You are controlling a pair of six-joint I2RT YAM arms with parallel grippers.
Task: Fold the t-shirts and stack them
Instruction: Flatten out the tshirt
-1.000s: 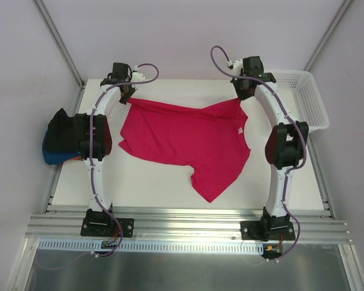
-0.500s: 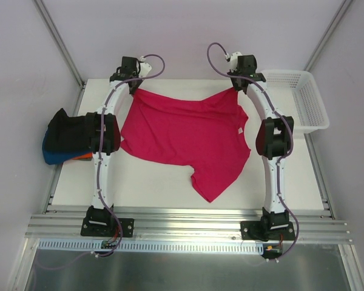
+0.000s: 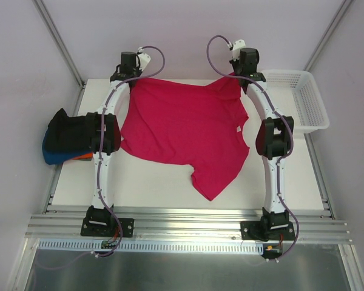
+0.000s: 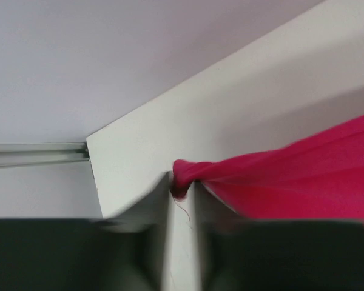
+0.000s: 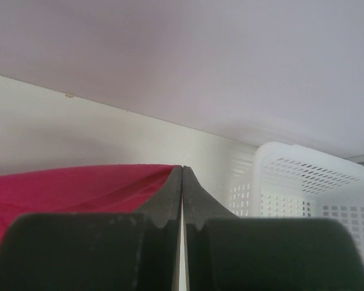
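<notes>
One claw is clamped tight on the pink t-shirt (image 3: 182, 127), the right claw (image 5: 182, 174) pinching a far corner while the left claw opens at the other. The shirt lies spread over the white table (image 3: 151, 182).

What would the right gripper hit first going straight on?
The right gripper would probably meet the back wall past the far edge of the table; the basket sits off to the right.

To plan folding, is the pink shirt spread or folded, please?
Spread: pink shirt lies open, one far corner held by right gripper, the other at the opening left gripper.
</notes>
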